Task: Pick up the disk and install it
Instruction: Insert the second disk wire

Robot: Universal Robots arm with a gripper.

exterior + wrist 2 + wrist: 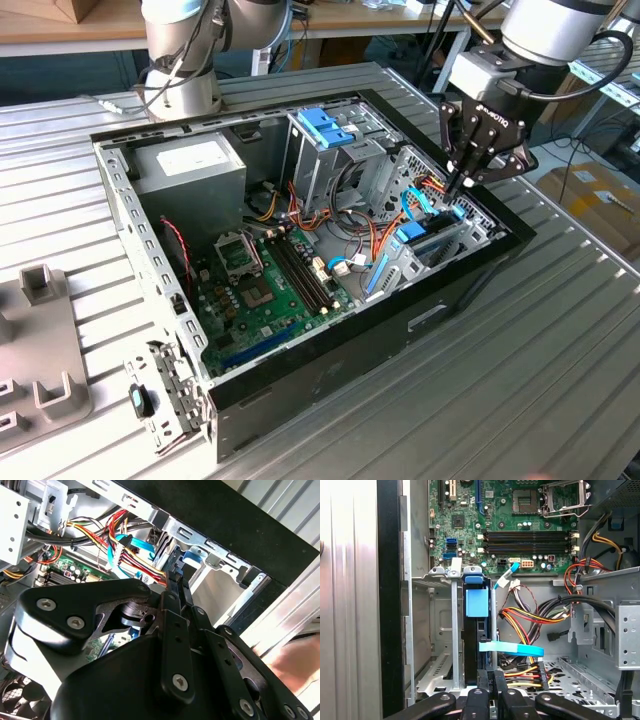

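In the exterior view, an open black case (330, 395) is seen lying on a ribbed metal table (560, 370), its side off so the inside can be reached from above. Toward that view's left a grey power supply (190, 165) sits in a corner; beside it lies the green motherboard (265, 290), then a tall perforated steel cage (325, 160) topped by a blue plastic bracket. Bundled red, yellow and orange wires (375, 245) run between these.

Toward that view's right the gripper (468, 182) is held low over the drive bay at the case's front wall. Its black fingers (485, 690) appear drawn close together, seemingly pinching the edge of the disk (476, 630), though actual contact cannot be confirmed. The disk stands on edge in the bay, judged mostly slid in, its light blue plastic rail smooth against the stamped, slotted steel bay wall (440, 645).
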